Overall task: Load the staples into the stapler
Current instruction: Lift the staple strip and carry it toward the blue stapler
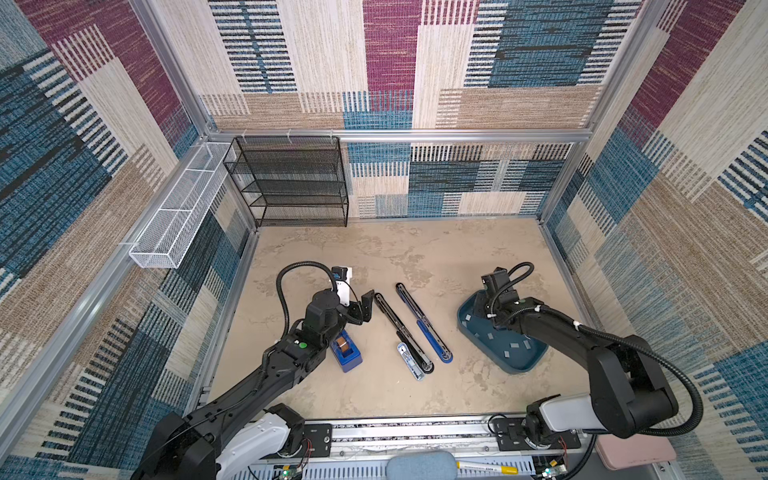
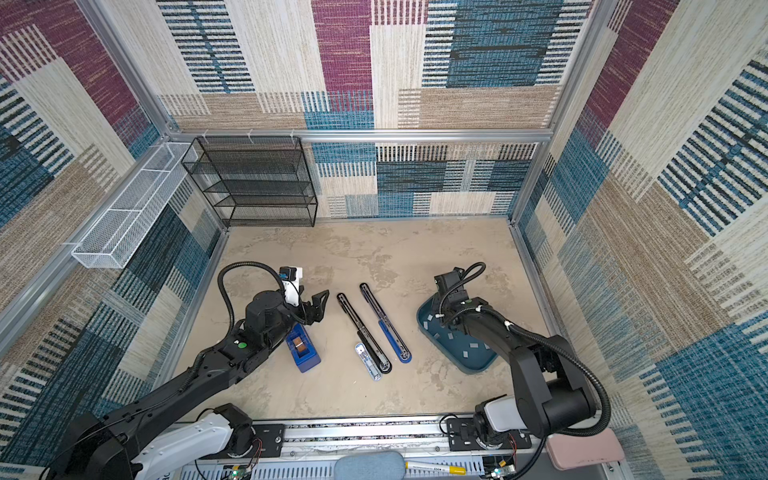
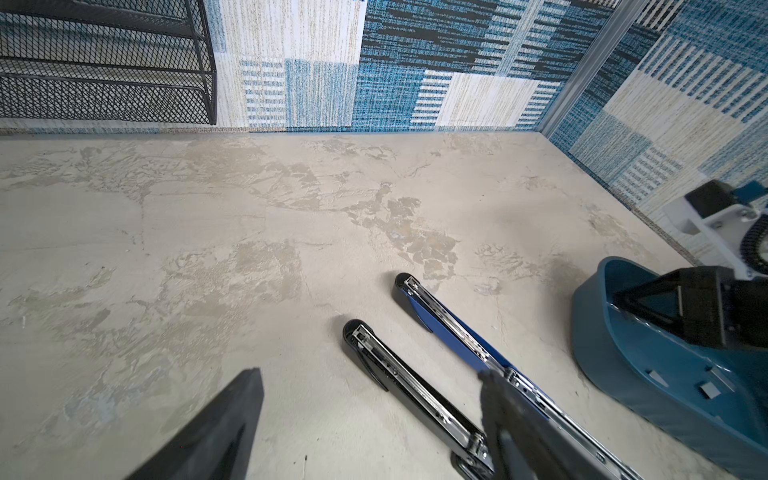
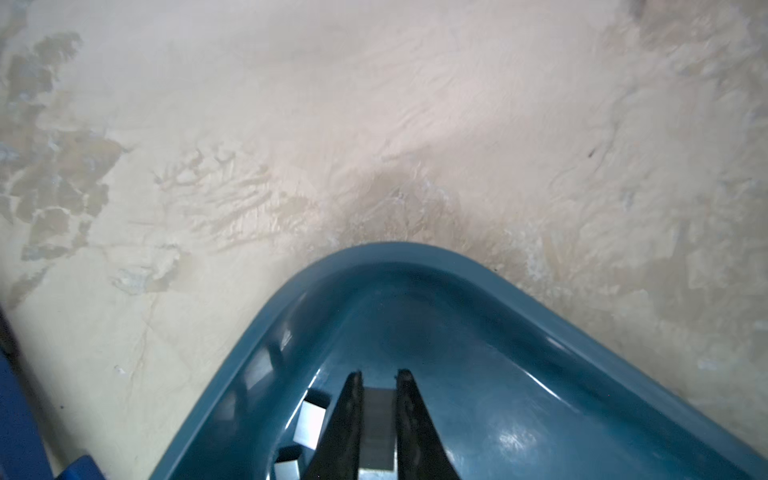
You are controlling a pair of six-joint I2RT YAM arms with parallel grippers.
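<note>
Pick-up step, I'd say. The right gripper (image 4: 379, 376) is down in the glossy teal plastic tray (image 4: 390, 253), with its fingers pinched on one flat grey staple strip (image 4: 378, 428). More loose strips (image 4: 309, 424) lie beside it. The left gripper (image 1: 362, 311) hangs wide open just beside the black stapler (image 1: 401, 328), which is folded out flat with its shiny metal channel (image 3: 409, 384) facing up. Next up is probably lifting the strip and lining it up with that narrow channel.
</note>
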